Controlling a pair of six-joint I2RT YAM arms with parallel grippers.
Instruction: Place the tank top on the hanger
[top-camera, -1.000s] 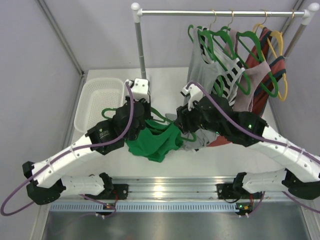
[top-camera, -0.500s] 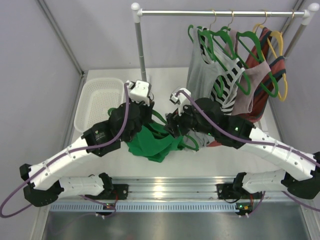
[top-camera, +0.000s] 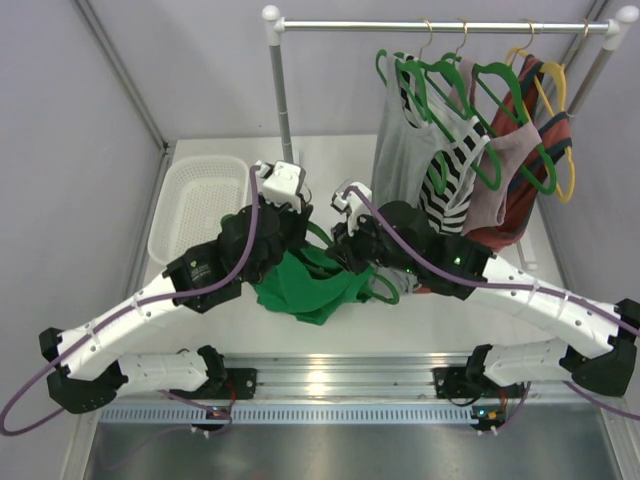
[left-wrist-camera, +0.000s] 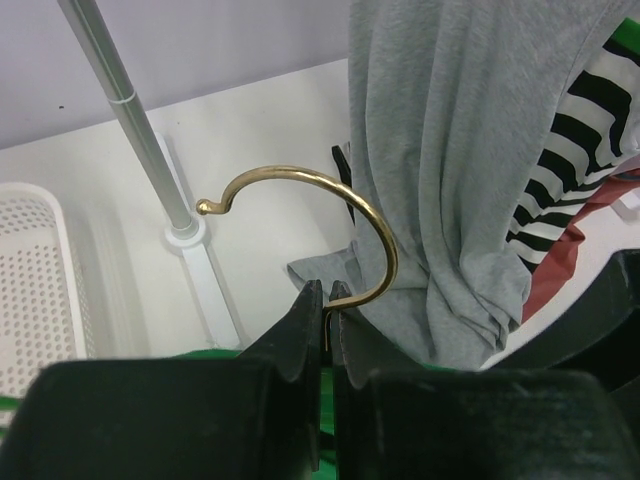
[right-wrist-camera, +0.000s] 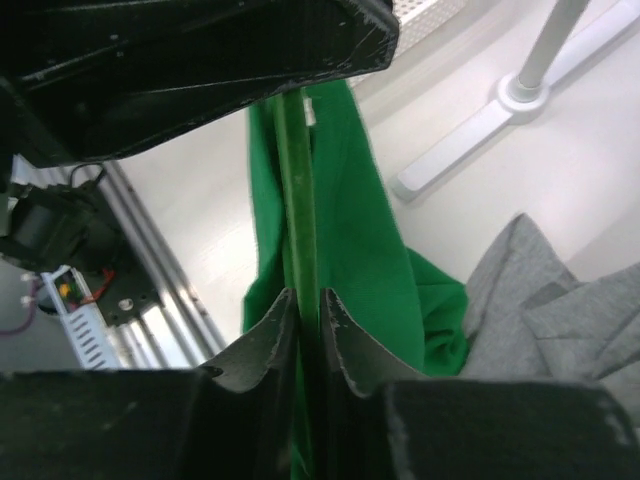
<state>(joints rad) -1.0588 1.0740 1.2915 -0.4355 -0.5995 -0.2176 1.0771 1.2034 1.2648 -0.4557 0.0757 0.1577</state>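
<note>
Overhead view of a white table. At far left sat a white perforated basket (top-camera: 200, 205). To its right, the left arm (top-camera: 150, 300) reached in towards the middle of the table, above a bunched heap of bright green cloth. This was the tank top (top-camera: 310, 290), lying low near the centre between the two arms.

The left wrist camera showed the left gripper (left-wrist-camera: 322, 300) with its fingers pressed together on the straight stem of the brass hook (left-wrist-camera: 330, 190). The hook curved up and away beyond the fingertips.

The right arm (top-camera: 520, 290) came in from the right to meet the left one. Its wrist camera showed the right gripper (right-wrist-camera: 302, 308) clamped on a thin green bar of the hanger (right-wrist-camera: 296, 180). The green cloth hung just beside and behind that bar. From overhead, one rounded end of the hanger poked out bare to the right of the cloth.

Farther right, at the back, a clothes rail (top-camera: 440, 27) held a grey tank top (top-camera: 400, 150), a black-and-white striped top (top-camera: 452, 175) and other garments, on green hangers and yellow hangers (top-camera: 556, 90).

The task looked partly done. Both grippers held the hanger and the cloth was gathered about it, but the top was crumpled rather than spread. It could not be told whether either strap sat over a hanger shoulder. The work left seemed to be getting a strap over the bare end and letting the top hang evenly.
</note>
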